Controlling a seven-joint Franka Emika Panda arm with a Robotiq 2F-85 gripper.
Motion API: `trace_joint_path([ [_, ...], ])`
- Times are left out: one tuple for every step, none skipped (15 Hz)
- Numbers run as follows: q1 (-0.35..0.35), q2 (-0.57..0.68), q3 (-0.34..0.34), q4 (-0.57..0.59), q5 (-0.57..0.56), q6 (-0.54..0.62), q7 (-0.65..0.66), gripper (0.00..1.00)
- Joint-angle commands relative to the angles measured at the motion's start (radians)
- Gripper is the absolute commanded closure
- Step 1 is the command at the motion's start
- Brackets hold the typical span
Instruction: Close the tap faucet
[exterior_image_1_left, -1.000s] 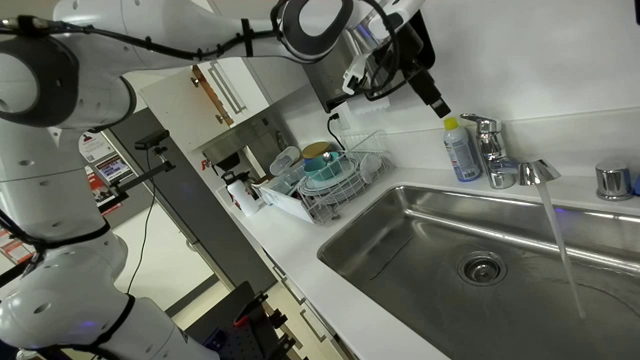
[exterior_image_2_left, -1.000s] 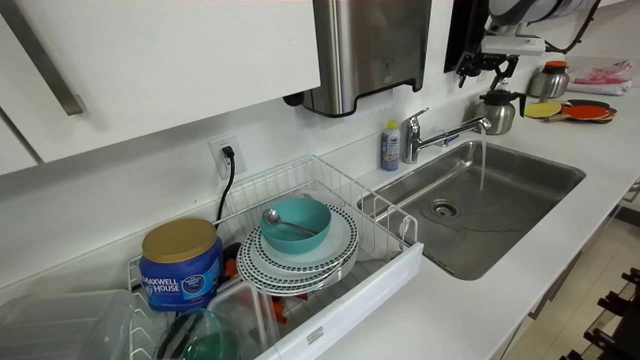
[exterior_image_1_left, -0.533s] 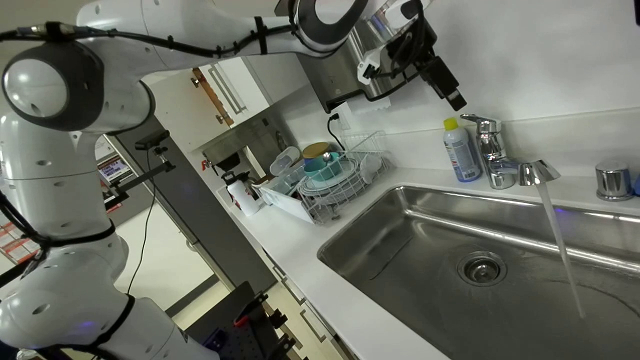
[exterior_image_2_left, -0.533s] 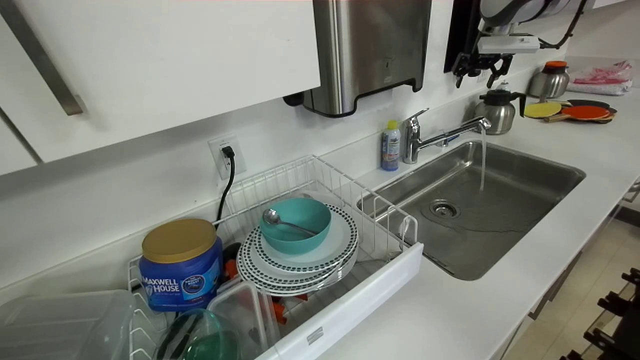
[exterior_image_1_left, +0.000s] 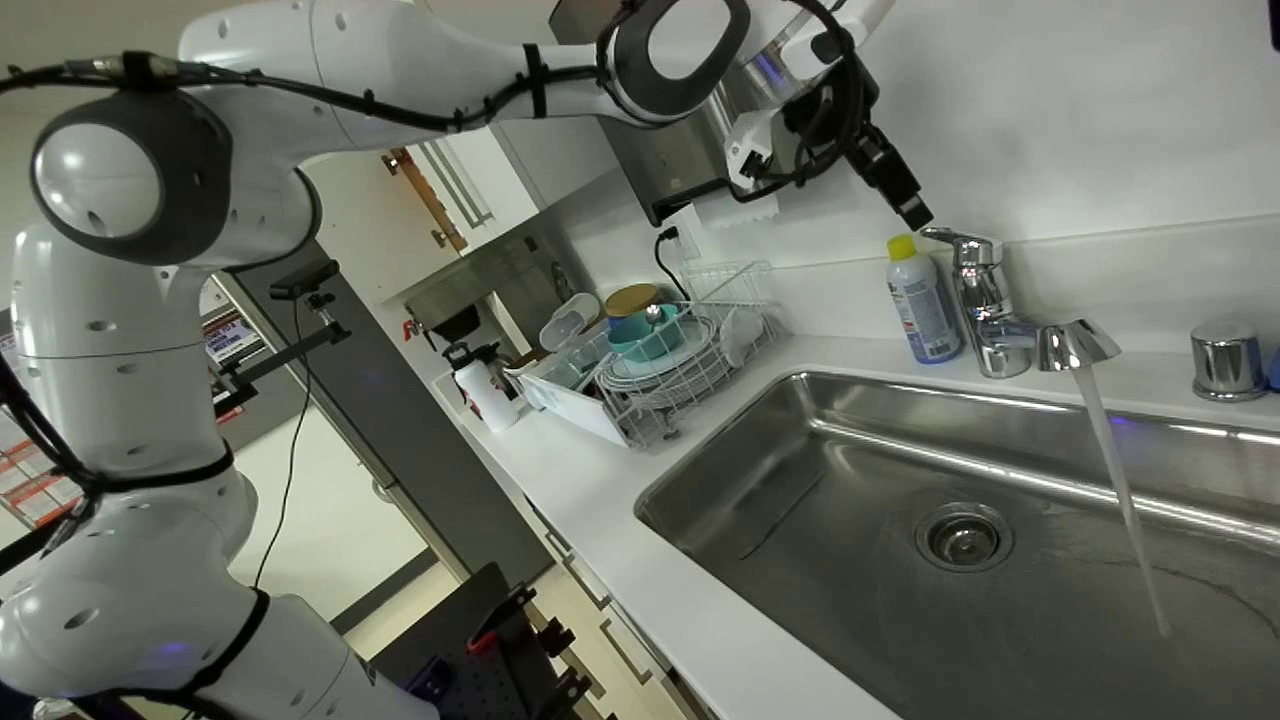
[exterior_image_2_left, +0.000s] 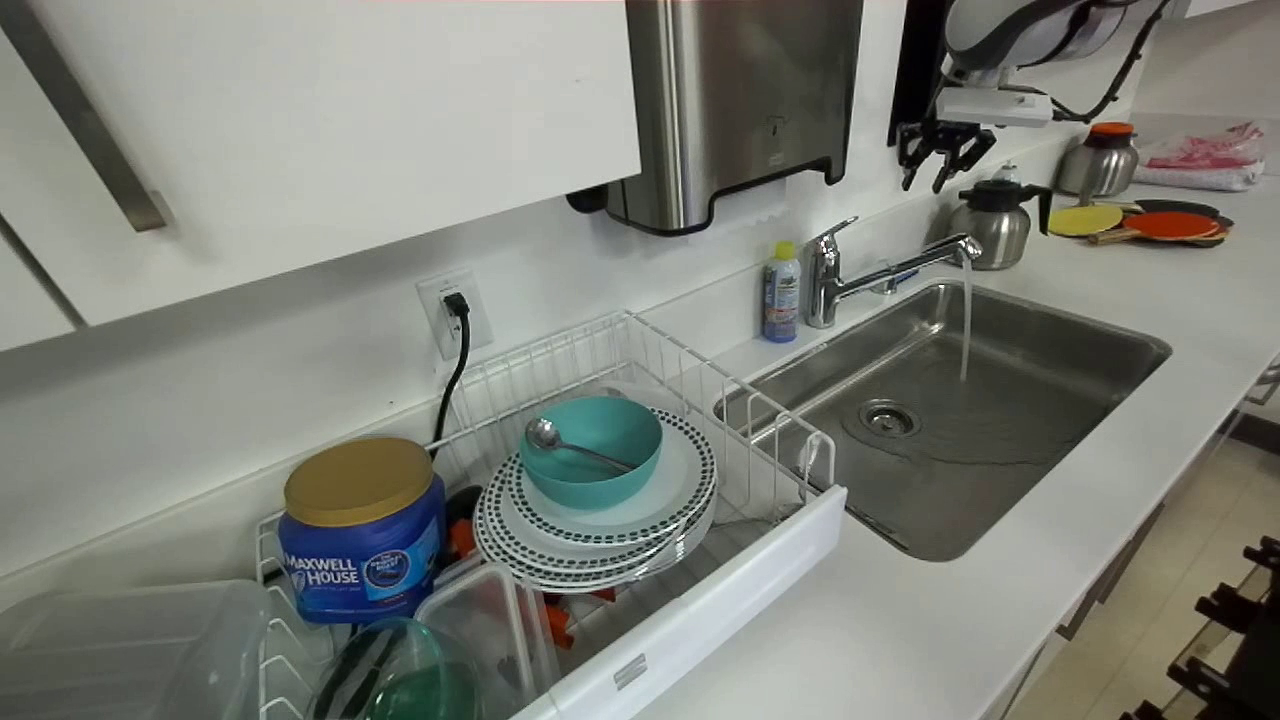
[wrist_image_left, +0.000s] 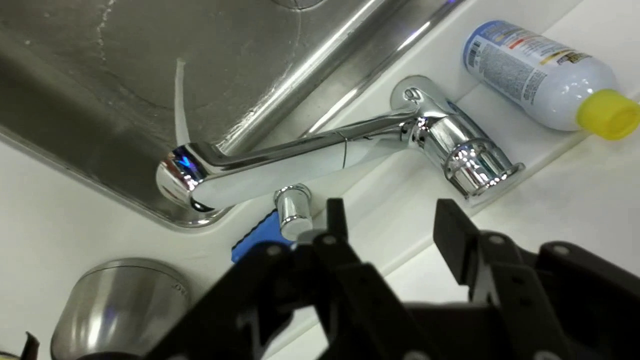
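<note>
Kitchen: s/s sink (exterior_image_2_left: 960, 490) w/ running tap (exterior_image_2_left: 823, 285), dish rack (exterior_image_2_left: 740, 595) w/ plates (exterior_image_2_left: 685, 455) & bowl (exterior_image_2_left: 590, 488), Maxwell House tub (exterior_image_2_left: 360, 550), wall cabs (exterior_image_2_left: 350, 120).

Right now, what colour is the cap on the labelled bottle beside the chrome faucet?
The cap is bright yellow, seen best in the wrist view.

Beside a yellow-capped bottle (wrist_image_left: 540, 77), the chrome tap faucet (wrist_image_left: 325, 155) pours water (wrist_image_left: 179, 100) into the steel sink (wrist_image_left: 230, 55); the pincer (wrist_image_left: 392, 222) holds its jaws spread apart.

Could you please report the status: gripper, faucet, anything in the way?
Gripper open, empty, apart from faucet. Faucet running, water falling into sink. Bottle stands beside faucet, possibly in the way.
</note>
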Motion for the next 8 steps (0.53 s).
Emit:
trace_joint_path([
  [-0.020,0.026,0.034,0.005,0.063,0.109,-0.006,0.80],
  [-0.021,0.036,0.039,0.009,0.076,0.133,-0.006,0.88],
  [-0.024,0.047,0.048,0.013,0.089,0.153,-0.012,0.95],
  [-0.026,0.057,0.056,0.015,0.100,0.172,-0.017,1.00],
  [-0.026,0.067,0.063,0.018,0.108,0.186,-0.017,1.00],
  [-0.028,0.075,0.072,0.022,0.120,0.195,-0.019,1.00],
  [-0.029,0.080,0.080,0.022,0.132,0.207,-0.019,1.00],
  [-0.028,0.085,0.085,0.023,0.140,0.220,-0.017,1.00],
])
